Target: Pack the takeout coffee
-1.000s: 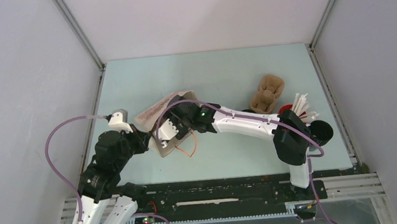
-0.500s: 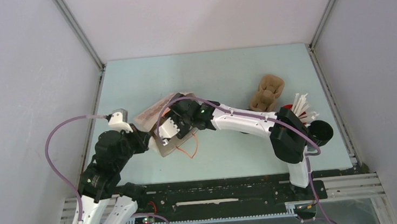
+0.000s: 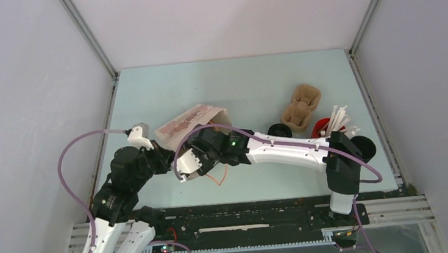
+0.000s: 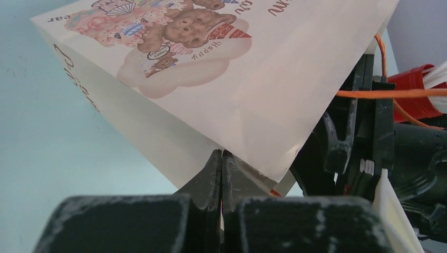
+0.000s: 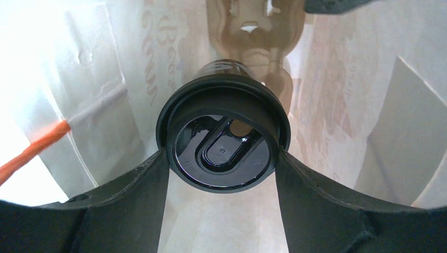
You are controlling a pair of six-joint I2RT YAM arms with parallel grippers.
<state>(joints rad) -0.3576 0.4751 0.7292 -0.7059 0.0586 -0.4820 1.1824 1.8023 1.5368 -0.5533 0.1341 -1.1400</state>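
The takeout coffee (image 5: 224, 145) is a black cup with a black lid, held between my right gripper's fingers (image 5: 158, 174) deep inside the paper bag (image 5: 95, 79). My right gripper (image 5: 224, 158) is clamped on it at the lid rim. In the top view the white bag with a bear print (image 3: 190, 118) lies tilted at centre left, and my right gripper (image 3: 197, 159) reaches into its mouth; the cup is hidden there. My left gripper (image 4: 222, 158) is shut on the bag's lower edge (image 4: 248, 158), and it shows in the top view (image 3: 166, 159).
The brown pulp carrier (image 3: 301, 106) and the red cup of white sticks (image 3: 320, 131) stand at the right. Two more black round items sit nearby (image 3: 277, 130) (image 3: 364, 148). The bag's orange handle (image 3: 217, 177) hangs at its mouth.
My right gripper has pushed toward the near left, deeper into the bag. The bag has tipped up under the left gripper's hold. A black item behind the right forearm has come into view.
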